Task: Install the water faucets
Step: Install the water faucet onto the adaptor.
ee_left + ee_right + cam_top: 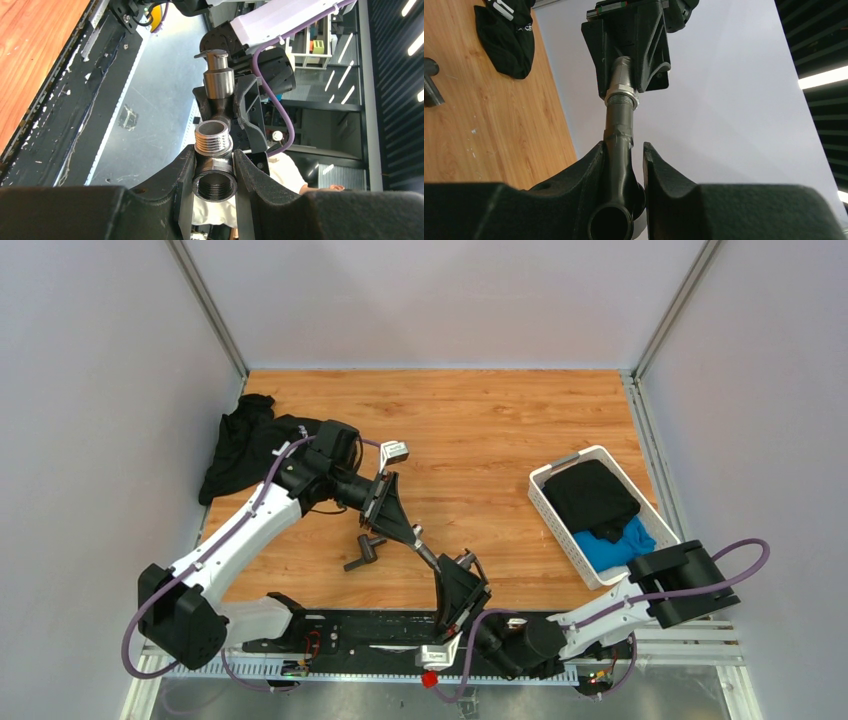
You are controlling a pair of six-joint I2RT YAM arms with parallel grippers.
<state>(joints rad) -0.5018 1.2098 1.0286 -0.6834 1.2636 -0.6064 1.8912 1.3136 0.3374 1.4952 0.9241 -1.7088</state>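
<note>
Faucet tee fitting (214,172), silver-threaded, sits clamped between the fingers of the left claw (214,154). One threaded stub meets the end of the dark faucet body (618,125), which the right claw (624,148) holds pinched in its own fingers. Both parts hang raised above the near part of the table (480,430). Another faucet piece (365,550) lies loose on the wood just beside them. A black garment (506,45) shows white lettering, too cut off to read. A white basket (548,508) stands at the right.
</note>
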